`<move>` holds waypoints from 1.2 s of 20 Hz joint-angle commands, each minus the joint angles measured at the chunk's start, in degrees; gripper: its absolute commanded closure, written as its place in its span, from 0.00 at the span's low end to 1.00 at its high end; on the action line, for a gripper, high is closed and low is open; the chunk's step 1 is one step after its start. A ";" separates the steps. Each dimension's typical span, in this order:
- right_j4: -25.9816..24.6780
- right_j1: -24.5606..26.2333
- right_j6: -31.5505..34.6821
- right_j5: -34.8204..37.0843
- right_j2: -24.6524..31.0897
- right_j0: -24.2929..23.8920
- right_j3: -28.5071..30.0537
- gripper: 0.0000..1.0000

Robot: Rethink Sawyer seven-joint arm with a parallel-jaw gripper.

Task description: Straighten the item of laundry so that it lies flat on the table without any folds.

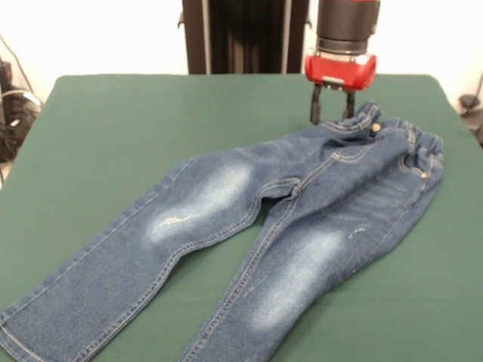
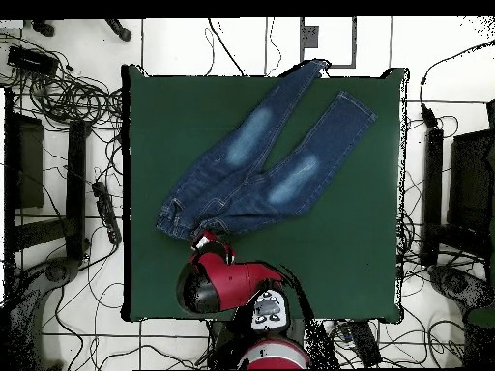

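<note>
Hand [image 1: 333,111] low at the jeans [image 1: 249,234] waistband edge, fingers apart, gripping nothing — likely lined up to pinch that hem. Jeans lie front-up, diagonal on the green table [image 1: 113,128], legs spread, waistband bunched.

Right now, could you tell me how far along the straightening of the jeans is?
Mostly done: the blue denim jeans lie face up on the dark green felt table, both legs spread apart and largely flat. In hand: the red and black gripper stands at the waistband's edge, fingers apart. Left: the bunched waistband and one leg end running over the table edge.
</note>
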 commanded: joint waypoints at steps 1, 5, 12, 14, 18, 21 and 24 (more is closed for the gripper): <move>1.80 2.13 2.17 3.36 7.02 1.52 -7.52 1.00; 1.81 2.23 2.23 2.78 5.74 2.42 -7.91 1.00; 2.26 2.64 2.94 1.47 3.40 3.78 -8.55 1.00; 2.91 2.13 3.97 0.81 2.57 4.47 -7.55 1.00; 1.34 -5.05 5.14 4.52 3.14 3.63 2.56 1.00; 0.63 -10.90 7.25 5.80 5.35 1.84 12.92 1.00; -0.21 -12.88 7.88 4.43 6.62 0.40 18.31 1.00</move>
